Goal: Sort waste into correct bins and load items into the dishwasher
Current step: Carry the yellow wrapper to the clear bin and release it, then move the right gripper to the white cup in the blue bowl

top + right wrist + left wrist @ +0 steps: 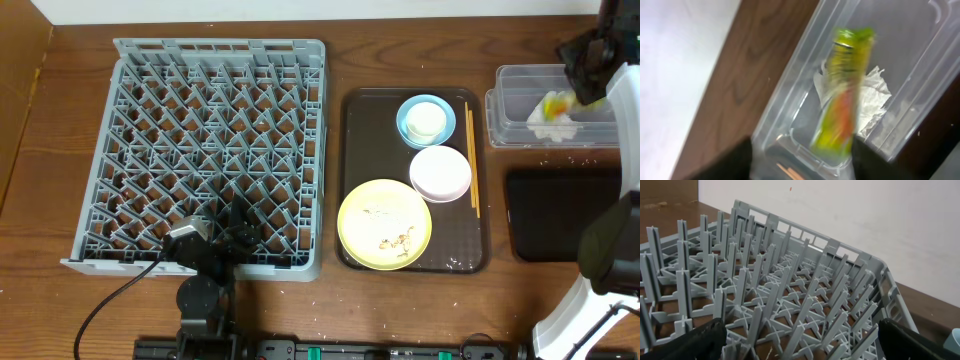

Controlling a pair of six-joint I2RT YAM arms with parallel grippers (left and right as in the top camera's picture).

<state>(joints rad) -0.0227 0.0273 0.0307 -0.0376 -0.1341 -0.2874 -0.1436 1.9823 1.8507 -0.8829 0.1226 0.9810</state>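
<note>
Upright pegs fill the dish rack [200, 150], leaving only narrow slots. The right arm [600, 45] hangs over the clear tub [497, 105]. Open counter [420, 310] lies in front of the tray [347, 180].

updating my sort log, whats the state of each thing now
dish rack, empty
clear tub, holds napkin
wrapper, blurred, over clear tub
black tub, empty
yellow plate, crumbs on it
blue bowl, white cup inside
pink bowl, empty
chopsticks, flat on tray
left pincer, open
right pincer, open

Wooden table [400, 50], grey rack [220, 47], brown tray [370, 150], clear tub [510, 80], black tub [560, 215]
</note>
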